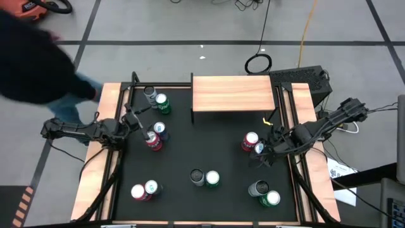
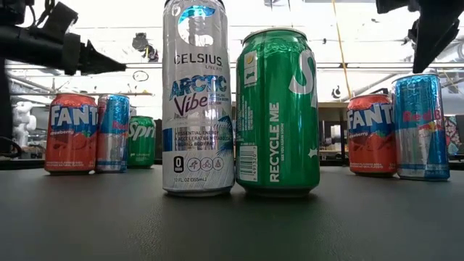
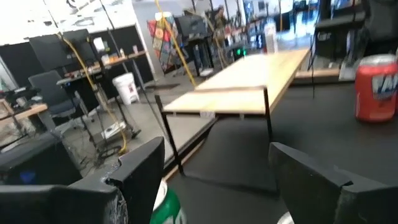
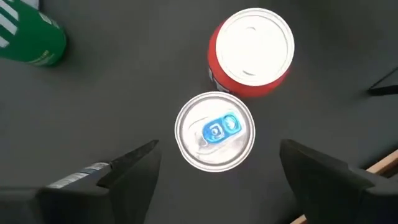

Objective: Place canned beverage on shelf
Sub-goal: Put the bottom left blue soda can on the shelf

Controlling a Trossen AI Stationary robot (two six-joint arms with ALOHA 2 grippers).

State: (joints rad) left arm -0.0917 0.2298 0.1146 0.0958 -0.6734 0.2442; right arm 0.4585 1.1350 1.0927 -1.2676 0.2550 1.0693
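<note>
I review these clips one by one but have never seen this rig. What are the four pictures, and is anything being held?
Two dark robot arms work at a black table. One picture looks straight down, one looks level across the tabletop, and two come from the arms' wrists. Drink cans stand in pairs on the table; the wooden shelf at the far edge is bare. The right tool is open above a silver can with a blue tab, beside a red Fanta can. The left tool is open too, holding nothing.
</note>
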